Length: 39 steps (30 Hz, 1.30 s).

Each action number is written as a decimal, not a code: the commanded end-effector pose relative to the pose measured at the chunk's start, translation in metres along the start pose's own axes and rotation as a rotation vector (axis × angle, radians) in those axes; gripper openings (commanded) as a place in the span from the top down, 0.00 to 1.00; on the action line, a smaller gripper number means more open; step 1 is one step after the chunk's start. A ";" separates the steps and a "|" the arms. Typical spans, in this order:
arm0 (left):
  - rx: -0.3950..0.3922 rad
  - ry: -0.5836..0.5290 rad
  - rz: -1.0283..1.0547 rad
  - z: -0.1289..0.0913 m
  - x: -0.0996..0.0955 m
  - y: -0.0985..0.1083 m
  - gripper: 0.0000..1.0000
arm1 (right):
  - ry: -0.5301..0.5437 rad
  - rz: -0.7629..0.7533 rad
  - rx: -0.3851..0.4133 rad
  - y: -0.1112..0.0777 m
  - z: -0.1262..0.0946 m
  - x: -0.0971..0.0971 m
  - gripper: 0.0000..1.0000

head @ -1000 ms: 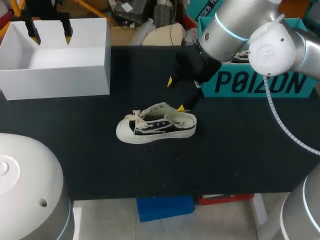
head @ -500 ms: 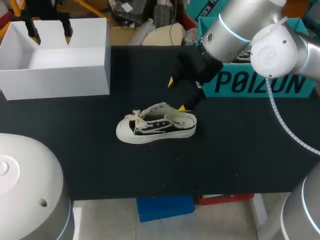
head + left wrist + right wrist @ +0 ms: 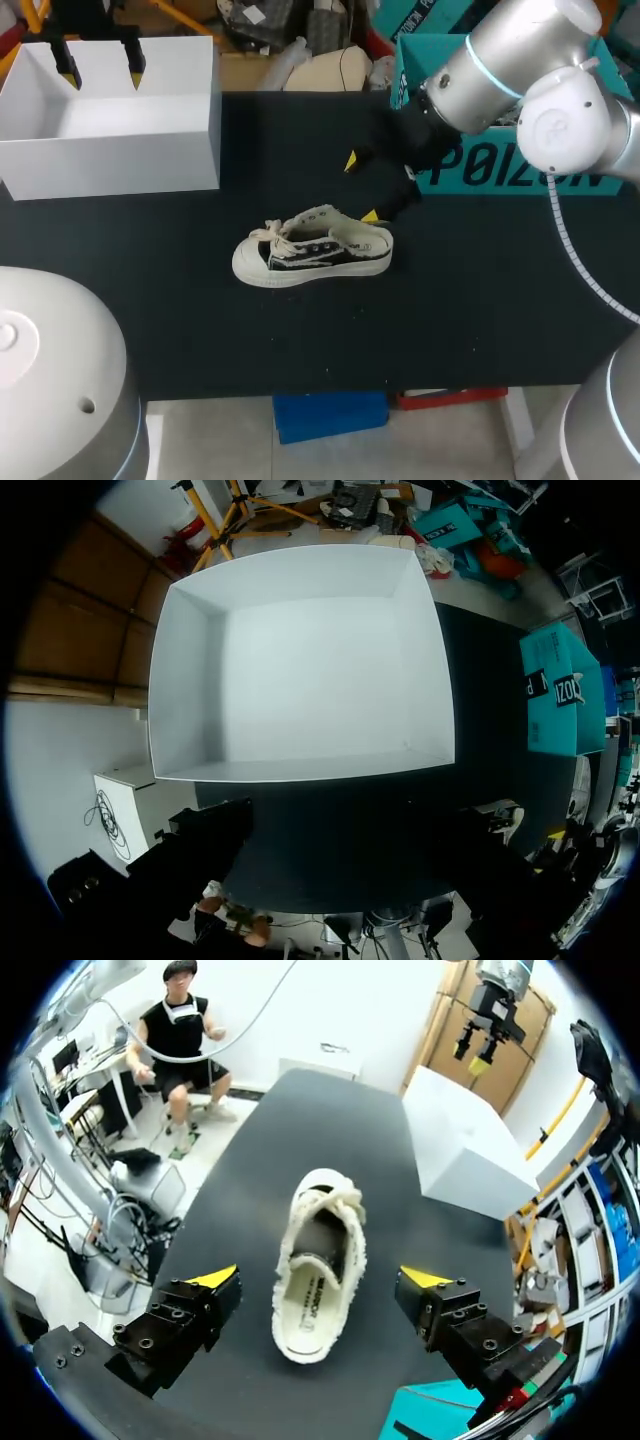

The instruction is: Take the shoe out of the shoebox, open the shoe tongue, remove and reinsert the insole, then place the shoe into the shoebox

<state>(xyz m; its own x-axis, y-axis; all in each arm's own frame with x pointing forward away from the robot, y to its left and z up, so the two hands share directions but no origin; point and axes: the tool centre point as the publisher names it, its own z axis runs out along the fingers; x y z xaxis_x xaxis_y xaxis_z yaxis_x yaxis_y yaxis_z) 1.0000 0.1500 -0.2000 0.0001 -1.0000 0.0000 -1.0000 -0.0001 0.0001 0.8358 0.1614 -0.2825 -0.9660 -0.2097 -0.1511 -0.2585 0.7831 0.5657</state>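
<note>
The right pincer (image 3: 320, 1280), spread wide, frames the shoe (image 3: 312, 1270); it should drop centred and nip only the tongue (image 3: 320, 1222).

Table (image 3: 470, 300): flat black, a few pale flecks.

Shoe (image 3: 312, 253): black canvas sides. Cream toe cap, sole and laces; cream frayed collar. In the right wrist view the insole (image 3: 308, 1305) is cream with dark print at the heel.

Shoebox (image 3: 110, 150), at the shoe's 10 o'clock: plain white, inside and out.

Second box (image 3: 490, 175), at the shoe's 2 o'clock: teal with black block lettering.

Right gripper (image 3: 360, 188): black body, bright yellow tips.

Left gripper (image 3: 100, 62): black, yellow tips.

Right arm (image 3: 500, 60): silver-grey, one light blue ring.

Left arm (image 3: 50, 370): pale grey.
</note>
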 end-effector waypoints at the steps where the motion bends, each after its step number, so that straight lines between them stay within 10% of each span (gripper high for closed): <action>1: 0.000 0.000 0.000 0.000 0.000 0.000 0.00 | -0.014 0.001 -0.068 -0.016 0.007 0.007 0.00; 39: 0.000 0.000 0.000 0.000 0.000 0.000 0.00 | 0.011 0.129 -0.368 -0.088 0.076 0.009 0.00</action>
<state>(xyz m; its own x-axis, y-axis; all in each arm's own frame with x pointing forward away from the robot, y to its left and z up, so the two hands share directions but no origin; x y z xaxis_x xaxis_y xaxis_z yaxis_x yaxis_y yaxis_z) 1.0000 0.1501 -0.2000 0.0001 -1.0000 0.0001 -1.0000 -0.0001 0.0000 0.8455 0.1321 -0.3869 -0.9903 -0.1285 -0.0533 -0.1165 0.5570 0.8223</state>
